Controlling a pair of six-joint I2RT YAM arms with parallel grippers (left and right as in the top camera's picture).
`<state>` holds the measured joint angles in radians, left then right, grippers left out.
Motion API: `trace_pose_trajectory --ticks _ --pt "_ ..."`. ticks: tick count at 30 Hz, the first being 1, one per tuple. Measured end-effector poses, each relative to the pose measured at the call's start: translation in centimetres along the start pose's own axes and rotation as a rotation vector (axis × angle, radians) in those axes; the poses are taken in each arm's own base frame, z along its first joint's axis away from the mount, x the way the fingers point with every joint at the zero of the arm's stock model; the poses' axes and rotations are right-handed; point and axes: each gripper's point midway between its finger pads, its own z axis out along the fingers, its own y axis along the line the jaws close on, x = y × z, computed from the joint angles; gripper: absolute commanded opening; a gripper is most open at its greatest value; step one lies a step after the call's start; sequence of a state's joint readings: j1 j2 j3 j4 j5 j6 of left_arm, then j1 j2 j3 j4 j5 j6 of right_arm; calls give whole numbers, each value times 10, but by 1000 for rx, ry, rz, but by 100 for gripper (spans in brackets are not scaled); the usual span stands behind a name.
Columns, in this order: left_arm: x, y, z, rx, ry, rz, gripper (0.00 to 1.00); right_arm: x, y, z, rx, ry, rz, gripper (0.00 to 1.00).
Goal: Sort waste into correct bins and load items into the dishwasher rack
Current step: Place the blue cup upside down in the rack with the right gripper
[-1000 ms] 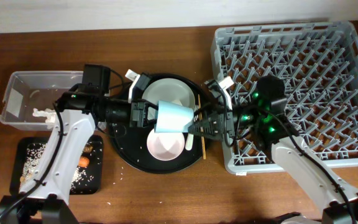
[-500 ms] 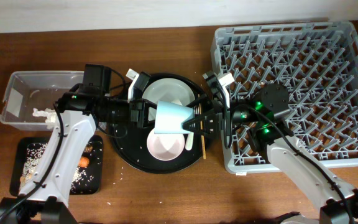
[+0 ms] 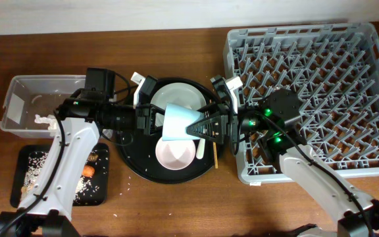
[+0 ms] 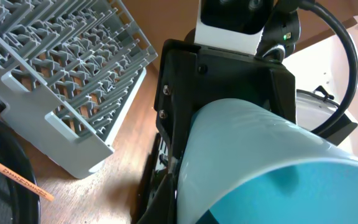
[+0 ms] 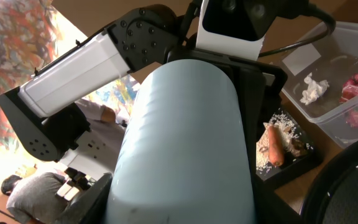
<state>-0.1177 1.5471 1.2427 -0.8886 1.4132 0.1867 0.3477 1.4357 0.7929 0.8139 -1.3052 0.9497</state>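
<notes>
Left gripper (image 3: 161, 122) pinches the light blue cup (image 3: 177, 118) above the round black tray (image 3: 135, 164); right gripper (image 3: 195, 125) straddles its other end with 2 fingers, hold unclear.

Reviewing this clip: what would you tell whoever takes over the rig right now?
Left claw: shut on the light blue cup, rim end, above the round black tray.
Right claw: straddling its base; grip unconfirmed.
Done: tissue in the clear tub, carrot on the shallow black tray.
Left: finish the handover, rack the cup, then pink bowl, plate and wooden stick into the dishwasher rack.
</notes>
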Motion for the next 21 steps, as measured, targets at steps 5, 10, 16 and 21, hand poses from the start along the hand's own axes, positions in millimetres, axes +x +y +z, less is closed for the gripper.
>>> trace_pose_trajectory --ticks 5,10,16,21 --pt "-5 11 -1 -60 -2 46 47 2 4 4 -14 10 -21 33" --pt "-20 19 -39 -83 -110 28 47 -2 0 5 9 -20 -15 30" --pt "-25 56 -87 -272 -201 -34 47 -7 -6 -56 27 15 -33 21" --pt "-18 71 -90 -359 -178 -73 52 -47 -36 -201 329 -291 27 21"
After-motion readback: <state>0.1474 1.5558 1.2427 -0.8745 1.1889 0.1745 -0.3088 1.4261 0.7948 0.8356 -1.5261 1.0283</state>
